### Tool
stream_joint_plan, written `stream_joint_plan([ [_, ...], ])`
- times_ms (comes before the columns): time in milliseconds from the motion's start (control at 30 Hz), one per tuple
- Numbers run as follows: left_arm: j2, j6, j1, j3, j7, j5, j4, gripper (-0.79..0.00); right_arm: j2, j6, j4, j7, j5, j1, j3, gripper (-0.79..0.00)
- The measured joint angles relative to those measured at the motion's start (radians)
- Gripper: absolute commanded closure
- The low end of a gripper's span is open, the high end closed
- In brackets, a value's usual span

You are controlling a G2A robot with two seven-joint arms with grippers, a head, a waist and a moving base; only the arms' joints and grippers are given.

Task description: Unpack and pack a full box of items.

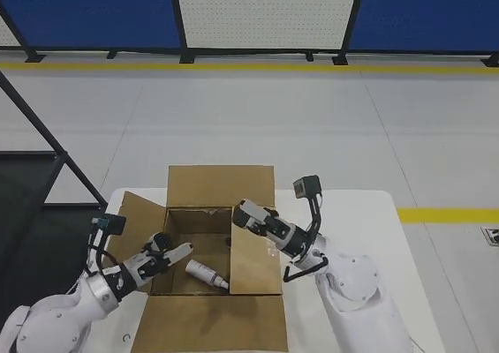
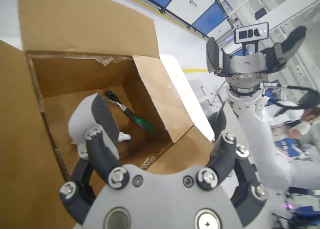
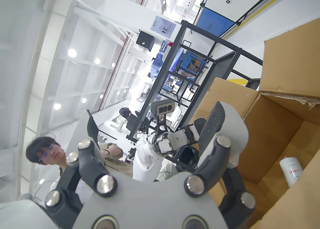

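Your white table [image 1: 364, 221] takes up the lower middle of the top view. The cardboard box [image 1: 221, 190] sits on it with its flaps folded out. Both pincers hang over the mouth with fingers spread and nothing in them: the left gripper [image 1: 168, 251] at the box's left edge, the right gripper [image 1: 251, 214] above the right-hand flap.

A white bottle [image 1: 205, 274] lies on its side low in the opening. The left wrist view gives you a green-handled ratchet [image 2: 130, 112] at mid-frame on the box floor, where from above you get a dark smudge at best.

With so little inside, you look near the end of unpacking or at the start of packing. I can't settle which, and neither item is grasped yet.
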Motion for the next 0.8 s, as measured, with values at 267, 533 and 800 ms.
stream_joint_plan([
  [267,-0.013,0.117,-0.224,0.161,-0.228,-0.204,0.194,-0.785,0.055,-0.029,-0.196,0.239,0.138,-0.183,0.195,-0.785],
  [533,-0.029,0.192,-0.329,0.278,-0.283,-0.236,0.304,-0.785,0.082,0.022,-0.224,0.303,0.200,-0.270,0.295,-0.785],
  [800,-0.031,0.194,-0.315,0.292,-0.242,-0.221,0.297,-0.785,0.083,0.027,-0.211,0.291,0.215,-0.276,0.273,-0.785],
])
